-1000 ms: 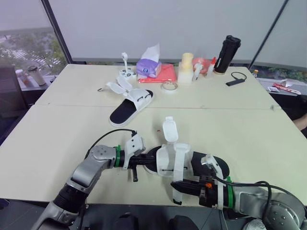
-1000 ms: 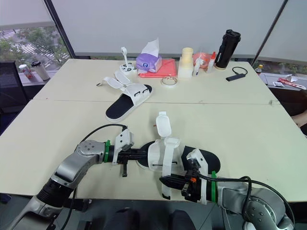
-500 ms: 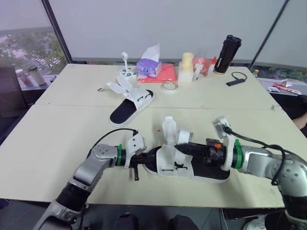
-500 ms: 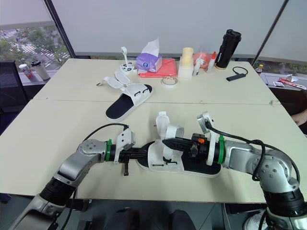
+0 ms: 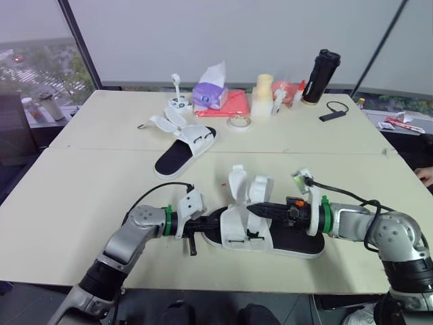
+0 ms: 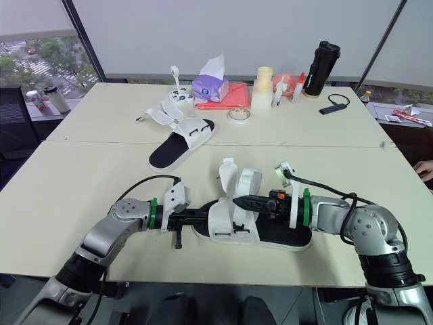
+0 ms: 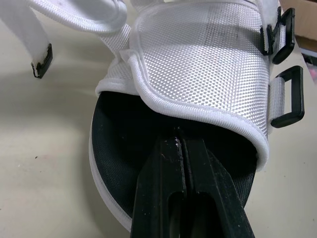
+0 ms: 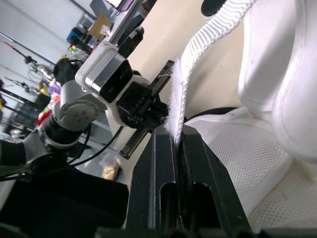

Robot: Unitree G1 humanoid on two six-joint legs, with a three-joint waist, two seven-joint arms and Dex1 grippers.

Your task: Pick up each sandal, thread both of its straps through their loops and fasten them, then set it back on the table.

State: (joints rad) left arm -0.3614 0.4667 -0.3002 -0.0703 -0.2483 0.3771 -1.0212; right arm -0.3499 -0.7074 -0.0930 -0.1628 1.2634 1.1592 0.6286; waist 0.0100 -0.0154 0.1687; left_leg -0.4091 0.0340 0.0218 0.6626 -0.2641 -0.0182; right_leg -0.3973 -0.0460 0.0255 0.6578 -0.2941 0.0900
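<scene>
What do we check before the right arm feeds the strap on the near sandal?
1. Left gripper resting shut on the toe end of the near sandal: ok.
2. Right gripper pinching a white strap: ok.
3. One black loop on the upper's side empty, the held strap's tip at the other: ok.
4. Held strap's end lined up with a loop: ok, it is down at the loop nearer the heel.
5. Other strap clear of the path: cannot tell; it stands upright right beside the held one.
6. Far sandal out of the way: ok, apart, further back on the table.
</scene>
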